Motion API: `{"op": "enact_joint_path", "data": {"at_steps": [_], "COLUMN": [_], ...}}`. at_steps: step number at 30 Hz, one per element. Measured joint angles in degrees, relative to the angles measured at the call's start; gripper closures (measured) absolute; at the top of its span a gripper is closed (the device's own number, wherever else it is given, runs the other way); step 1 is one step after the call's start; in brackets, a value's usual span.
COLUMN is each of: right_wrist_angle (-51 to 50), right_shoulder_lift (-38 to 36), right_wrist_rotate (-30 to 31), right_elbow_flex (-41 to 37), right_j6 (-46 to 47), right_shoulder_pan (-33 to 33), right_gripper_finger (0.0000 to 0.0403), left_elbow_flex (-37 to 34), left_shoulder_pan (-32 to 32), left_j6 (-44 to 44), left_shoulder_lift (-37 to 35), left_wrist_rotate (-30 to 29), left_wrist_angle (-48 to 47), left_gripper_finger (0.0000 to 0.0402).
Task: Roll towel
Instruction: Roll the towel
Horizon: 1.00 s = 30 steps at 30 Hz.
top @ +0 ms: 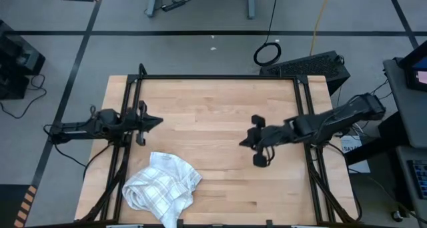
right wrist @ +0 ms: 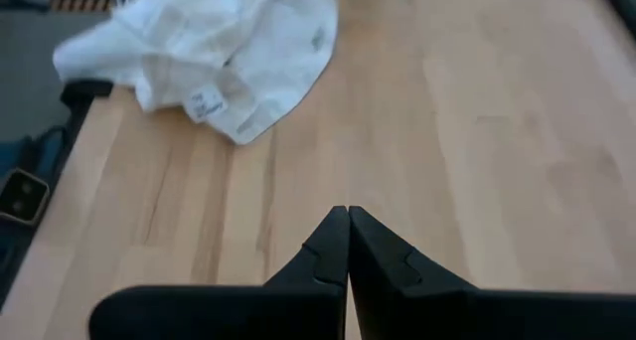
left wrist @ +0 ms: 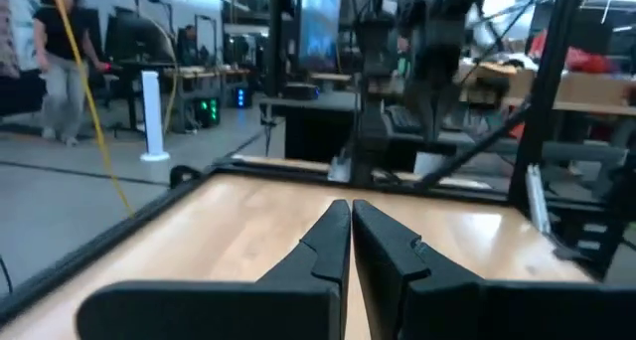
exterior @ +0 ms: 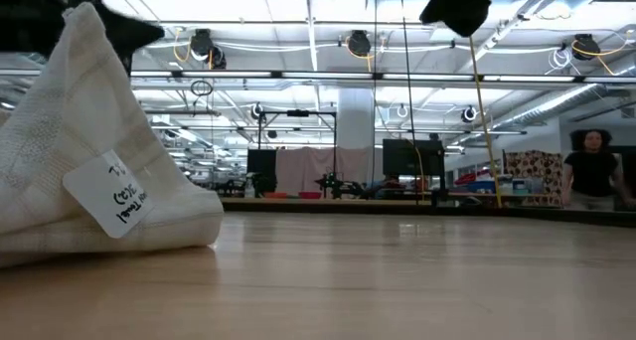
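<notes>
From overhead, the near edge of the towel (top: 162,190) runs off the bottom of the picture, so I cannot see how far it hangs past the table (top: 220,108) edge. At table height the towel (exterior: 89,161) is cut by the left border, and the writing on its label (exterior: 107,194) is too small to read. Past the table, a person (exterior: 594,176) shows only from the waist up, too blurred for detail.
</notes>
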Motion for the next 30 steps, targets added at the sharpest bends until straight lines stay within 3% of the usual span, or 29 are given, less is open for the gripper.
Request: {"op": "enact_joint_path", "data": {"at_steps": [5, 15, 23, 30], "right_wrist_angle": [4.29, 13.43, 14.76, 15.43], "right_shoulder_lift": [7.25, 20.23, 28.03, 31.43], "right_wrist_rotate": [1.6, 1.46, 1.28, 1.15], "right_elbow_flex": [0.0, 0.0, -0.02, -0.02], "right_j6": [0.23, 2.43, 7.92, 10.54], "right_shoulder_pan": [2.73, 5.71, 7.45, 8.31], "right_gripper_finger": [0.0403, 0.0403, 0.0403, 0.0403], "left_elbow_flex": [12.76, 35.6, 37.94, 37.94], "left_shoulder_pan": [-1.53, -8.53, -20.7, -32.5], "left_j6": [2.98, 4.59, -7.65, -19.16], "left_shoulder_lift": [10.27, 33.45, 49.1, 63.56], "left_wrist_rotate": [3.92, 2.77, 3.52, -1.91], "left_wrist_angle": [-3.58, -20.67, -23.19, -21.34], "left_gripper_finger": [0.0379, 0.0379, 0.0379, 0.0379]}}
